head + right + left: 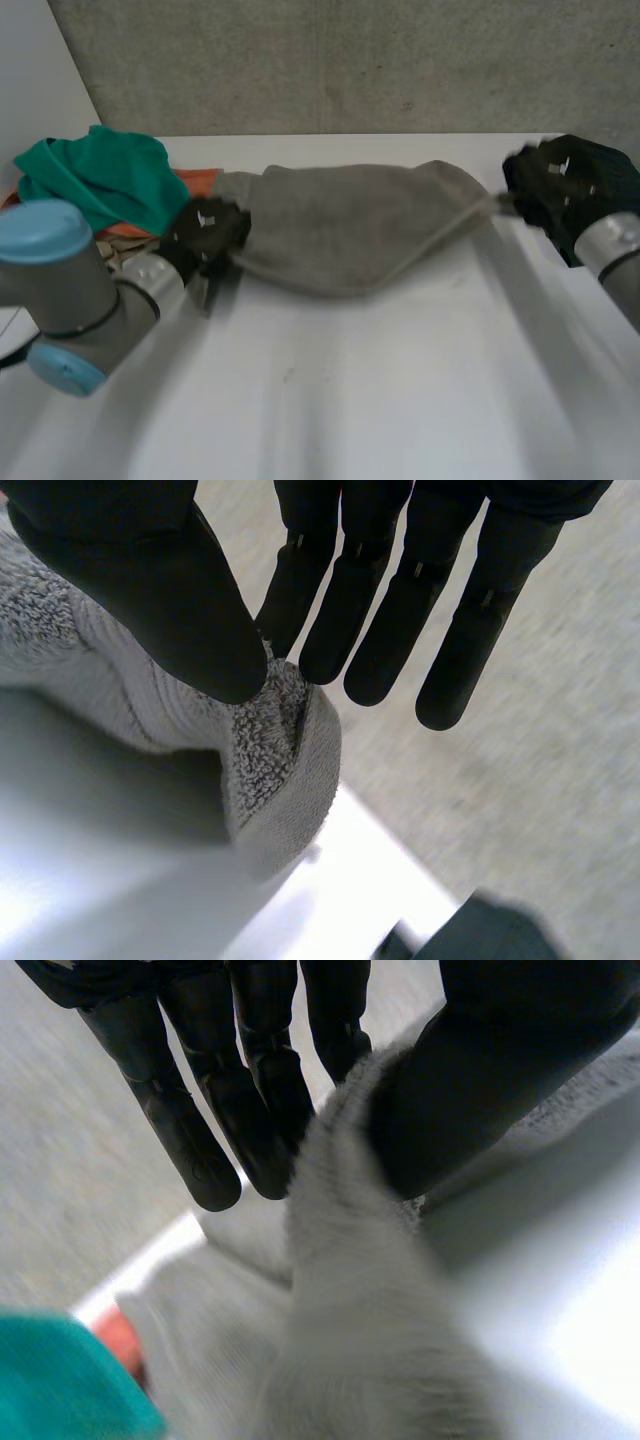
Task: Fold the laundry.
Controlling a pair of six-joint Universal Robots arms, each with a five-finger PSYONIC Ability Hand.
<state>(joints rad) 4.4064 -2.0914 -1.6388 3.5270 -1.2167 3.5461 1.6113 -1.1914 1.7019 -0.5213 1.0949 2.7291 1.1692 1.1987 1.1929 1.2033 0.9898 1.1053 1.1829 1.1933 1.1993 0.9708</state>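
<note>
A grey towel [350, 225] hangs stretched between my two hands above the white table [350, 400], sagging in the middle. My left hand [205, 232] pinches its left end; in the left wrist view the thumb [480, 1080] presses the towel [350, 1290] against straight fingers [250, 1110]. My right hand [560, 185] holds the right end, pulled out to a thin corner. In the right wrist view the thumb [150, 590] pins the towel's hemmed corner [270, 750] against the fingers [400, 610].
A green cloth [100, 175] lies bunched at the table's far left, on top of an orange cloth [195, 182]. The green cloth [60, 1380] also lies left of the towel in the left wrist view. A grey wall [350, 60] stands behind the table.
</note>
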